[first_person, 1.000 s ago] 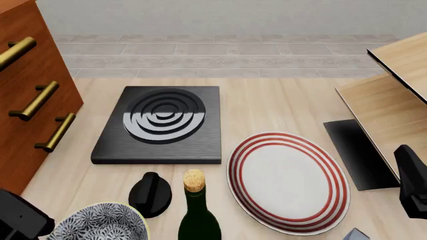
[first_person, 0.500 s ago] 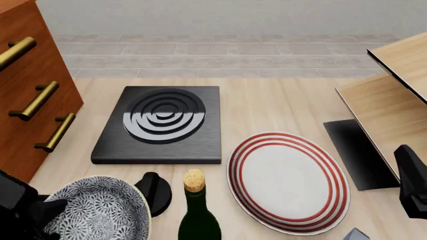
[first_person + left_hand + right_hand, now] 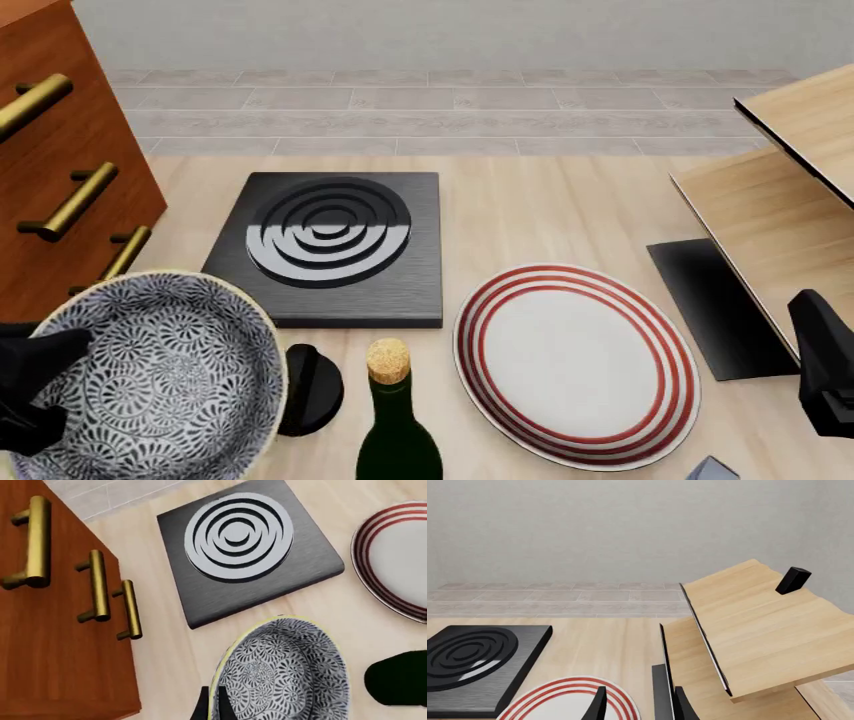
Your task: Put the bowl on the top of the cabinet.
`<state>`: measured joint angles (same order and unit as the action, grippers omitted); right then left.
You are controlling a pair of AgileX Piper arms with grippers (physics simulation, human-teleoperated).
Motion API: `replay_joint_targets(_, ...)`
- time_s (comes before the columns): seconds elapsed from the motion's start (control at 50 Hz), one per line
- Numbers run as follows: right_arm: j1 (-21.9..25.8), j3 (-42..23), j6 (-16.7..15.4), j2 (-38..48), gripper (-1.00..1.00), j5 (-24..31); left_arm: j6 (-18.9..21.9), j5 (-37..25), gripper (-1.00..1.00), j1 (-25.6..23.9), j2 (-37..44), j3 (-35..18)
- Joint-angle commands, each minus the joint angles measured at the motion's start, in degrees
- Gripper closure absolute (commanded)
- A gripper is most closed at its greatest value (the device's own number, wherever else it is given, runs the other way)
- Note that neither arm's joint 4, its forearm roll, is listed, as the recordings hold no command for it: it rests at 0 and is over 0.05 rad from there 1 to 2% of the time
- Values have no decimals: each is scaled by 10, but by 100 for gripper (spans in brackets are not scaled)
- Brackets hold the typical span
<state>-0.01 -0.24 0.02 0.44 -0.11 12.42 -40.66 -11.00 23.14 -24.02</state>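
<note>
Left gripper [image 3: 34, 395] clamps the rim of the bowl [image 3: 154, 380], apparently clear of the table and just beside the cabinet [image 3: 60, 190], ready for raising to the top. Right gripper [image 3: 637, 705], fingers parted and empty, idles by the shelf unit [image 3: 747, 630].

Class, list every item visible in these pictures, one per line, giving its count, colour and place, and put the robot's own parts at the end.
bowl: one, black-and-white floral, pale yellow rim; front left, gripped by the left hand.
cabinet: one, reddish-brown, brass handles; far left.
hotplate: one, black slab with concentric rings; centre.
plate: one, white with red rings; right of centre.
bottle: one, dark green, cork stopper; front centre.
black knob: one; between bowl and bottle.
shelf unit: one, pale wood; right.
table: one, light wood.
left hand: black, on the bowl's rim.
right hand: black, open, beside the shelf unit.
</note>
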Motion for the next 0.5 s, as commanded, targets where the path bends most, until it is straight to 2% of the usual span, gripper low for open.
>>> replay_joint_targets(0.02,0,0,0,0,-100,0,-20,-6,100,17,4,-68)
replay_joint_targets(0.06,0,0,0,0,-100,0,-18,-6,100,21,3,-83)
replay_joint_targets(0.1,0,0,0,0,-100,0,-38,-12,100,19,15,-96)
replay_joint_targets(0.18,0,0,0,0,-100,0,-38,-5,100,33,18,-104)
replay_joint_targets(0.26,0,0,0,0,-100,0,-57,4,100,65,30,-142)
replay_joint_targets(0.4,0,0,0,0,-100,0,-78,8,100,85,37,-171)
replay_joint_targets(0.5,0,0,0,0,-100,0,-100,24,100,123,56,-206)
